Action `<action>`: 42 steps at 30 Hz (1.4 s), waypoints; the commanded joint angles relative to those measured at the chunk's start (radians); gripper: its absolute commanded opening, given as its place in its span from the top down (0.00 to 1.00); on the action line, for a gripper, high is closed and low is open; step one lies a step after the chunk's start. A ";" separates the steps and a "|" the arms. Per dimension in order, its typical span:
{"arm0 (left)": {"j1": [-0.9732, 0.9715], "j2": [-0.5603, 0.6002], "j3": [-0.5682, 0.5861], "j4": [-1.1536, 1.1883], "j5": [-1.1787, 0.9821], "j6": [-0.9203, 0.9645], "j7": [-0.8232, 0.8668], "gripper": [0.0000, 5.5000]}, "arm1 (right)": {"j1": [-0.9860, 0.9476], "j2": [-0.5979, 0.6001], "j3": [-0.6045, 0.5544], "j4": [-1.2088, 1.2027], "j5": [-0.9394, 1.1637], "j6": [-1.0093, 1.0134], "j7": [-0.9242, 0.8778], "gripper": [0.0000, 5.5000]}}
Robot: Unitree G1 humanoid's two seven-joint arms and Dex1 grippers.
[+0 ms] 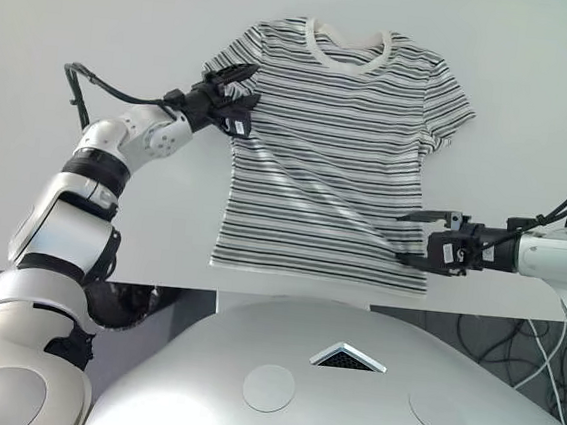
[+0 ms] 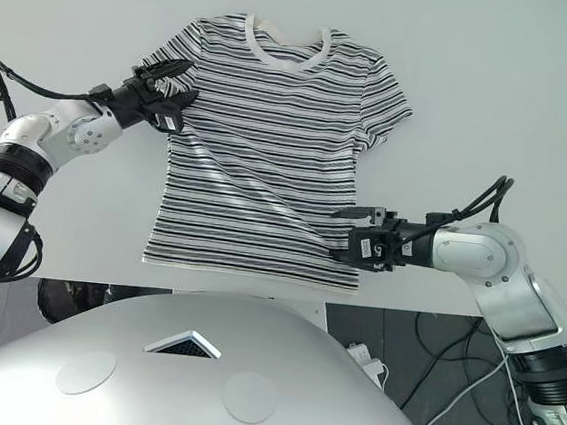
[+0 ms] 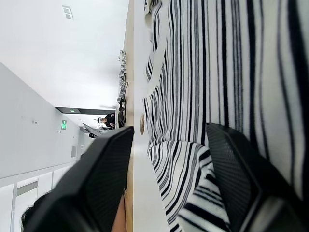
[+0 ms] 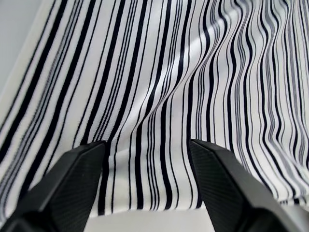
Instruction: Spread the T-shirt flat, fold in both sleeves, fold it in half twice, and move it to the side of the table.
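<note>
T-shirt (image 1: 335,147) is lying flat, collar away from the robot, on the white table (image 1: 540,56). Left gripper (image 1: 244,98) is sitting partly open around its sleeve, and right gripper (image 1: 409,237) is spread, at the bottom hem corner.

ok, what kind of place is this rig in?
Likely an indoor lab or office test bench: plain white table, loose cables on the floor, and a green exit sign down a corridor behind.

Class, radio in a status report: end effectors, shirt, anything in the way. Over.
Left end effector partly open at a sleeve; right end effector open at the hem. T-shirt flat on table, sleeves unfolded. Nothing else on it.
</note>
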 commanded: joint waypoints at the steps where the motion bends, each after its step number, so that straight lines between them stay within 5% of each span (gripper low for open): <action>1: 0.120 0.043 0.002 -0.203 -0.028 0.003 -0.086 0.50 | 0.016 -0.024 0.008 0.017 -0.030 0.052 0.035 0.41; 6: 0.260 0.083 0.078 -0.500 -0.143 0.071 -0.221 0.50 | 0.034 -0.045 -0.021 0.018 -0.022 0.045 0.058 0.41; 16: 0.351 0.100 0.187 -0.658 -0.193 0.153 -0.286 0.50 | 0.071 -0.057 -0.161 0.009 0.090 0.026 0.090 0.41; 22: 0.545 0.202 0.213 -0.998 -0.673 0.222 -0.579 0.50 | -0.074 0.156 -0.347 -0.045 0.491 0.141 -0.023 0.41; 28: 0.757 0.395 0.183 -1.172 -0.961 0.343 -0.899 0.50 | -0.204 0.281 -0.473 -0.067 0.643 0.241 -0.197 0.41; 36: 0.764 0.340 0.100 -0.948 -0.595 0.337 -0.904 0.50 | -0.240 0.336 -0.511 -0.039 0.564 0.227 -0.268 0.41; 42: 0.803 0.372 0.067 -0.903 -0.542 0.296 -0.933 0.50 | -0.252 0.347 -0.516 0.015 0.497 0.204 -0.269 0.41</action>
